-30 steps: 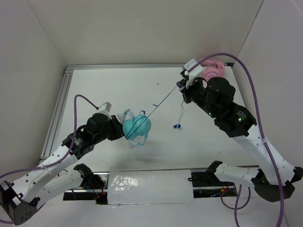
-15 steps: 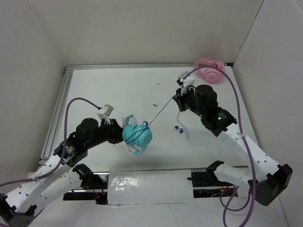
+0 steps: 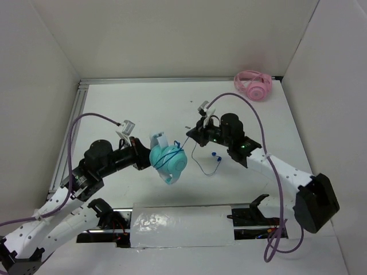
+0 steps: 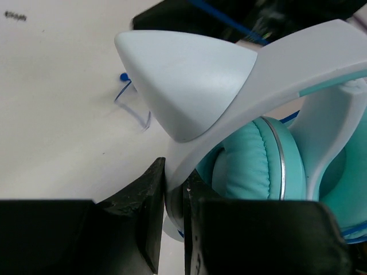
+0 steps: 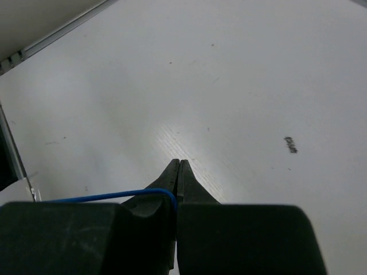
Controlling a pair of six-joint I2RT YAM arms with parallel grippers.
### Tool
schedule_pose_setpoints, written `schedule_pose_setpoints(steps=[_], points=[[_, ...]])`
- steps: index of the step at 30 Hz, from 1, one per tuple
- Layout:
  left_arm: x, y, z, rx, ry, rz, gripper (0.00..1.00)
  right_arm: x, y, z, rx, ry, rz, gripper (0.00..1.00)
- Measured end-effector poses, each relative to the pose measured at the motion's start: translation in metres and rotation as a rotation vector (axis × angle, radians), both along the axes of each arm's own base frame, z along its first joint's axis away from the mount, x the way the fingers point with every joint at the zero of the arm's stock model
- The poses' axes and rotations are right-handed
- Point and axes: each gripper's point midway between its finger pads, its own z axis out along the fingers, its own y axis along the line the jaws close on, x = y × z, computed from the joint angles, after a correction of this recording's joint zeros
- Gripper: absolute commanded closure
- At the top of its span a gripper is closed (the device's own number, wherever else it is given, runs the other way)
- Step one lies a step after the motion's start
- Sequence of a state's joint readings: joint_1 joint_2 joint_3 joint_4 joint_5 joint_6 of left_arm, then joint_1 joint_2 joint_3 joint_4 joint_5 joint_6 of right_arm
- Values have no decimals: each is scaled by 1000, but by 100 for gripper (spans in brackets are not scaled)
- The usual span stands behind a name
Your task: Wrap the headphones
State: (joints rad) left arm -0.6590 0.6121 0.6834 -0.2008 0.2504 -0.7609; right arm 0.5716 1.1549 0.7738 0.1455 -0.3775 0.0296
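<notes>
Two claws share one job. The left claw (image 3: 140, 156) is clenched on the pale headband of the teal headphones (image 3: 169, 162) and holds them just ahead of itself over the middle-left of the white worktop (image 3: 143, 109), apparently lifted clear of it. The right claw (image 3: 191, 133), just beside the ear cups, is pinched tight on the thin blue cable (image 5: 114, 196).

The arrangement looks deliberate. With the headband gripped between the left fingers (image 4: 150, 200), the ear cups are steadied like a spool, and the other arm is free to lead the cable round them. Blue strands already cross the teal cup in the overhead view, which suggests the winding is under way. Below the right claw a slack loop hangs down and ends in the small blue plug (image 3: 215, 155), so there appears to be cable left to take up.

A pink pair of headphones (image 3: 252, 86) lies well apart at the far right corner and plays no part.

No brand, label or lettering can be read on the headphones, the arms or the worktop. The few dark specks on the surface are too small to make out.
</notes>
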Motion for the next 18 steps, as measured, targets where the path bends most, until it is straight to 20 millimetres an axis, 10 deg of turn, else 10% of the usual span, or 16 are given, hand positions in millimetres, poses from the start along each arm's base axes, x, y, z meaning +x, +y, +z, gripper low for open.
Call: schedule_pose_setpoints(steps=[11,18], points=[[18,-15,131,-225,-99,28,100,-7,88,-44,51,40,244,83],[15,-8,179,-311,-148,48,100,-17,125,-49,110,18,339,81]])
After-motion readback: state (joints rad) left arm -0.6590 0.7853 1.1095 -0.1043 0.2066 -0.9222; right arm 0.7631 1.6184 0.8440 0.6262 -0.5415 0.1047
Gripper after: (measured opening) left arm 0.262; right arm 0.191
